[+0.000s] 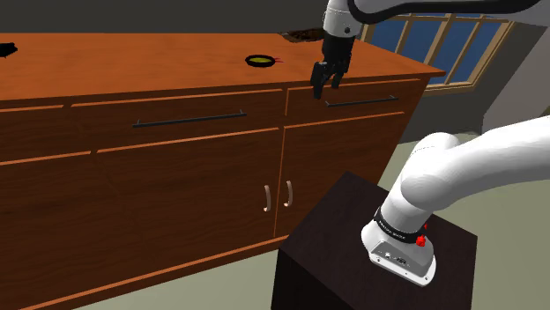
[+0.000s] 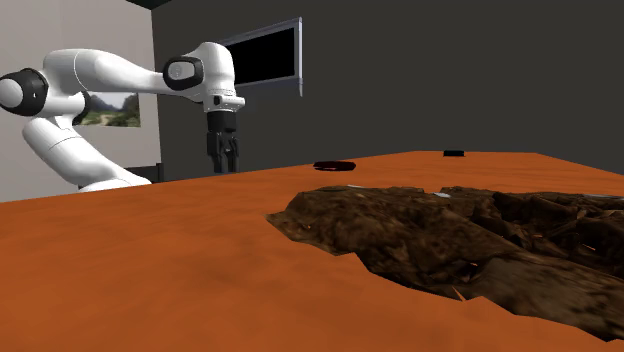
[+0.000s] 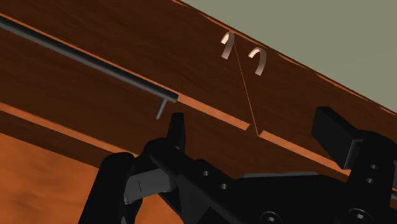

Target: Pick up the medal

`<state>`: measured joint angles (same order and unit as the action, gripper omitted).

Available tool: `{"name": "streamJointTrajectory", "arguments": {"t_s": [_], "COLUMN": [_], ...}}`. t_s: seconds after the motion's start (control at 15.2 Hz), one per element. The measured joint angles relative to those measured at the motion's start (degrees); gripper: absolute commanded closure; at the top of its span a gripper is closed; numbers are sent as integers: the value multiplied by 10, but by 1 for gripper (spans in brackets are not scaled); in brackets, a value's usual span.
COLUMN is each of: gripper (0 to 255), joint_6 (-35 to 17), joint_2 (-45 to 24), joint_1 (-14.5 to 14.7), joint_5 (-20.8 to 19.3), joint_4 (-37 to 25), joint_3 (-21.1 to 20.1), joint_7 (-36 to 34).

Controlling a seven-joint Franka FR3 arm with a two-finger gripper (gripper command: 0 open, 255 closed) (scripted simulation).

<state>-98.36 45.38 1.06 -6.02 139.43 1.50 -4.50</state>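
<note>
Fingers [image 3: 177, 130] of the gripper [image 3: 254, 127] come closest in the wrist view: two black prongs standing well apart with nothing between them, so the gripper is wide and holds nothing. Past them runs the wooden cabinet [image 1: 176, 185] front, with a dark bar handle [image 3: 83, 58] on a drawer and two curved door pulls [image 3: 226, 46] side by side. Grey-green floor [image 3: 343, 38] shows beyond.

In the shoulder view the gripper hangs just off the counter's [image 1: 132, 62] front edge, fingers pointing down, before the drawer on that view's right. The medal [image 1: 260, 61] lies flat on the counter, a yellowish disc with a dark rim and a bit of red at one side (the ribbon, as far as I can tell). It sits to that view's left of the gripper and farther back on the top, well apart from it and untouched. The white arm [image 1: 458, 167] rises from the dark stand [image 1: 353, 255] at lower right, and a window [image 1: 441, 44] shows behind the counter's end.

The second exterior view looks low across the orange-brown counter toward the arm. A rough brown lump [image 2: 450, 250] fills its foreground. Beyond it the medal shows as a small dark flat shape, to that view's right of the gripper, which hangs at the counter's far edge.
</note>
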Motion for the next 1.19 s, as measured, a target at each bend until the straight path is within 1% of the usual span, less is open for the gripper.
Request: {"name": "streamJointTrajectory", "arguments": {"t_s": [0.07,0.13,0.4,0.53,0.92,1.19], "gripper": [0,0,0,0,0,0], "joint_6": [0,6,49,76,172,247], "joint_2": [0,-13,-118,-177,-362,-504], "joint_1": [0,1,10,17,27,25], "joint_5": [0,-4,-24,-32,-51,-61], "joint_4": [0,-14,-122,-186,-403,-580], "joint_3": [0,6,38,50,80,87], "joint_7": [0,12,96,141,291,390]}}
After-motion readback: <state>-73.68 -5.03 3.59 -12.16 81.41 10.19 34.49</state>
